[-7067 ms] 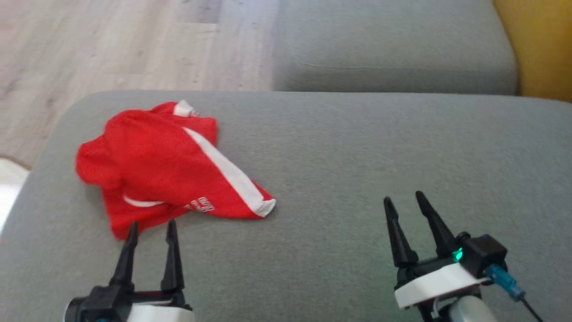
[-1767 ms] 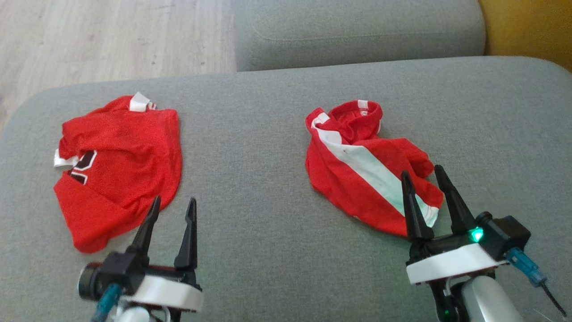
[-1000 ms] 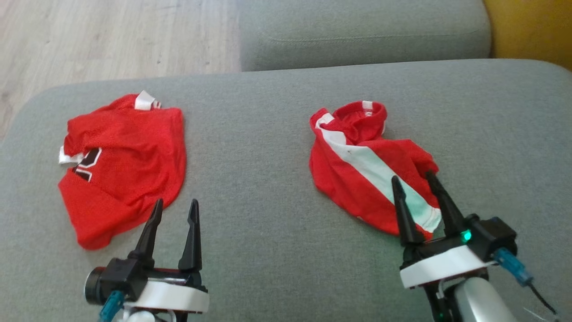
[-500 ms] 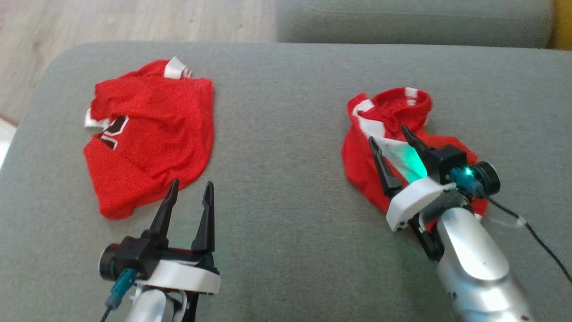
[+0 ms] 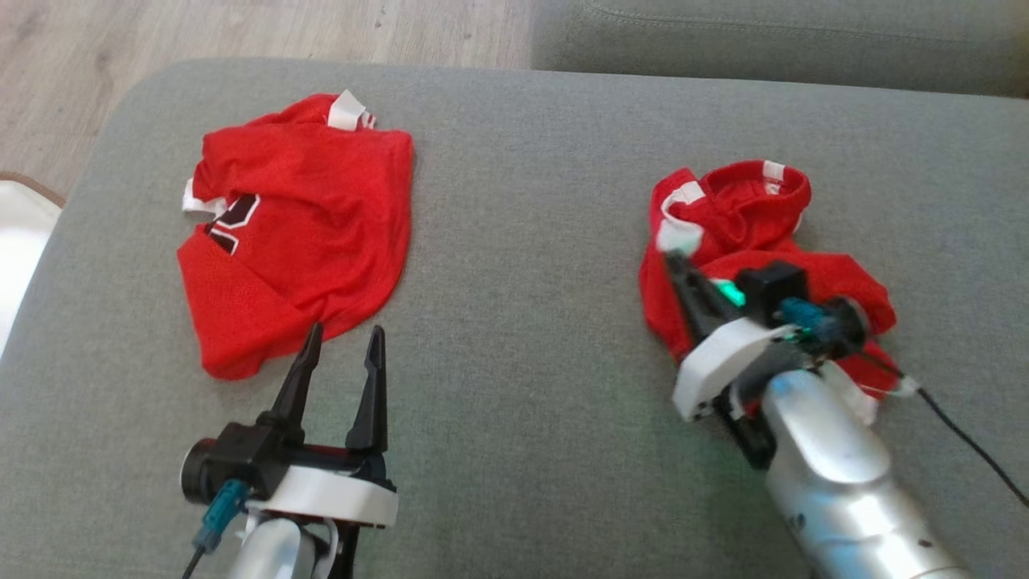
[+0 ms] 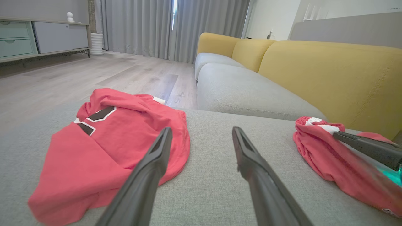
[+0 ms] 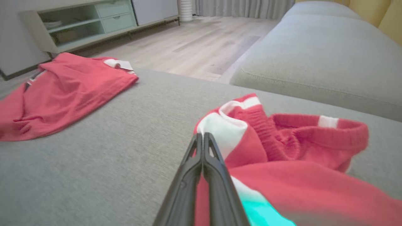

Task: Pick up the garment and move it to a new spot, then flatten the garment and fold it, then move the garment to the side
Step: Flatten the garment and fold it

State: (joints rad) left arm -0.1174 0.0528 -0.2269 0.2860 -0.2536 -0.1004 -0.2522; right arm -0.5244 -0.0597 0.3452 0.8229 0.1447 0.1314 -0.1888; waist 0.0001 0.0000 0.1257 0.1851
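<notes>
The garment (image 5: 756,217), red shorts with a white stripe, lies bunched on the right of the grey sofa cushion (image 5: 522,241). My right gripper (image 5: 671,259) lies low over its left part, fingers pressed together at the white stripe fold, pinching the fabric. The right wrist view has the shut fingertips (image 7: 202,135) at the white patch, with the garment (image 7: 282,147) heaped to their right. My left gripper (image 5: 344,331) hovers open and empty at the lower left. In the left wrist view that open gripper (image 6: 201,130) points between both red pieces, the garment (image 6: 323,153) at right.
A second red piece, a jersey with a dark number (image 5: 313,217), lies spread at the cushion's left, just beyond the left fingertips. Another grey seat cushion (image 5: 764,40) sits behind, with a yellow backrest (image 6: 329,72). Wooden floor (image 5: 241,32) lies past the left edge.
My right gripper has reached forward onto the garment and shut, and the fabric has bunched up around it. The head camera has shifted. The left gripper stays open.
</notes>
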